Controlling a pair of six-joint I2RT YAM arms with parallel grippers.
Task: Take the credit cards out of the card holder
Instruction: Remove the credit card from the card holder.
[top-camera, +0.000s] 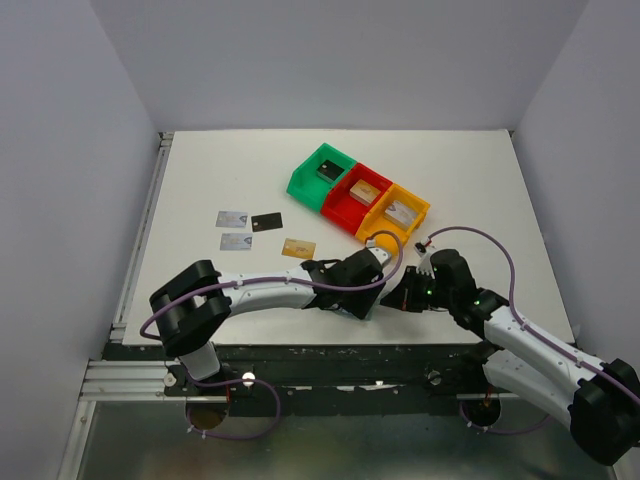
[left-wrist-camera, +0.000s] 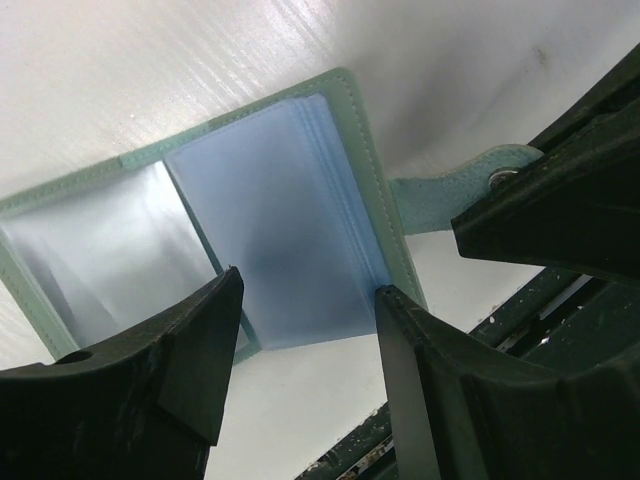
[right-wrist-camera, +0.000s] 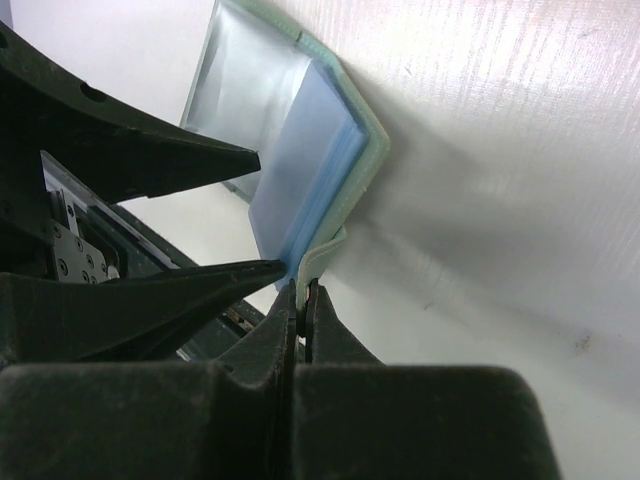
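Holder (left-wrist-camera: 362, 170) lies open at table's (top-camera: 200, 180) near edge, sleeves (left-wrist-camera: 280, 230) up. Right gripper (right-wrist-camera: 300, 292) is clamped on its tab (left-wrist-camera: 450, 185). Left gripper (left-wrist-camera: 305, 300) stands jaws apart, straddling the sleeves. Cards (top-camera: 267, 222) lie loose, well left.

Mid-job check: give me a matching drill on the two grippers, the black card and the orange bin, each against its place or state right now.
Things:
1. left gripper
2. right gripper
3. black card
4. orange bin

Places or states:
A. at the end of the bin row, next to the red bin
B. open, pointed at the holder
C. lying flat beside a silver card
D. shut on the holder's strap

Pairs: 1-B, 2-D, 3-C, 4-A
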